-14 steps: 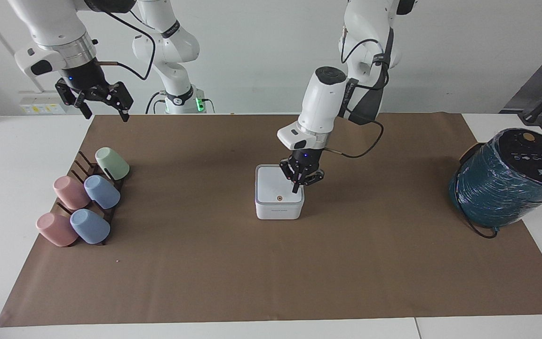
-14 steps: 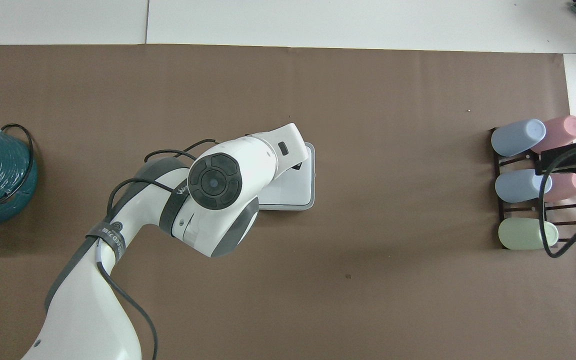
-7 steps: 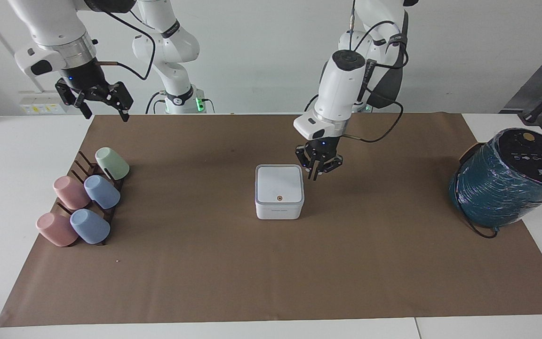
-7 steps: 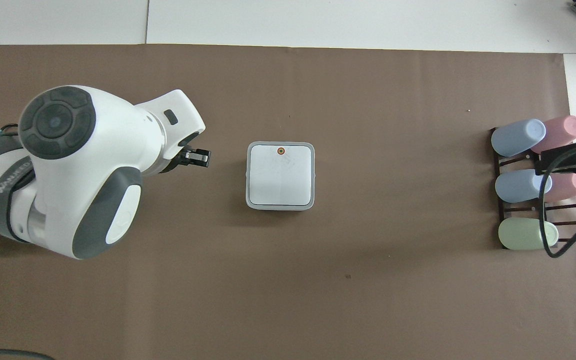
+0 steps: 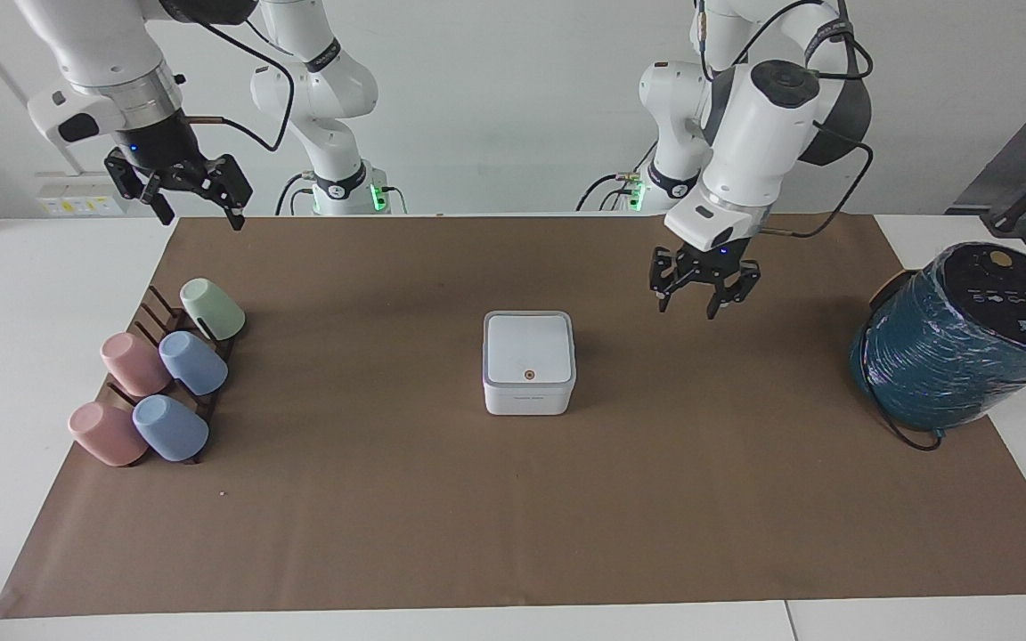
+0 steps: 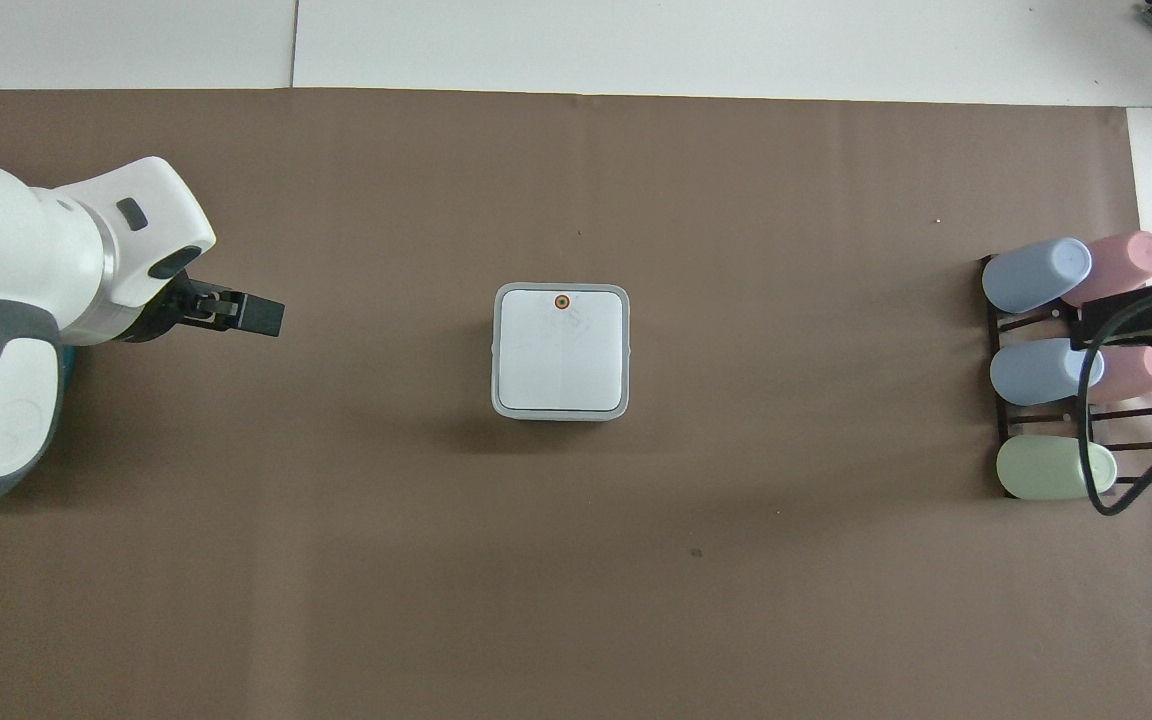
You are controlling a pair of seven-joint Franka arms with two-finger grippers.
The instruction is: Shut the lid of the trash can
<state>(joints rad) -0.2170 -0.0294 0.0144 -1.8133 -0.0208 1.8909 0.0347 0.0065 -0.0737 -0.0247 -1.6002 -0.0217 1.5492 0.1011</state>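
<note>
The small white trash can [image 5: 528,396] stands in the middle of the brown mat. Its square white lid [image 5: 528,349] lies flat on the rim, orange dot up; it also shows in the overhead view [image 6: 561,352]. No blue underside shows. My left gripper [image 5: 687,310] is open and empty, raised over the mat between the trash can and the teal cylinder, clear of the lid. It also shows in the overhead view [image 6: 258,313]. My right gripper [image 5: 201,219] is open and empty and waits high over the cup rack end of the table.
A dark rack [image 5: 150,313] with several pastel cups lying on it stands at the right arm's end, also in the overhead view [image 6: 1046,420]. A large teal wrapped cylinder [image 5: 958,343] stands at the left arm's end. Brown mat [image 5: 513,516] covers the table.
My left gripper has left the lid, risen and moved toward the left arm's end of the table. The lid stays flat. The right arm has not moved.
</note>
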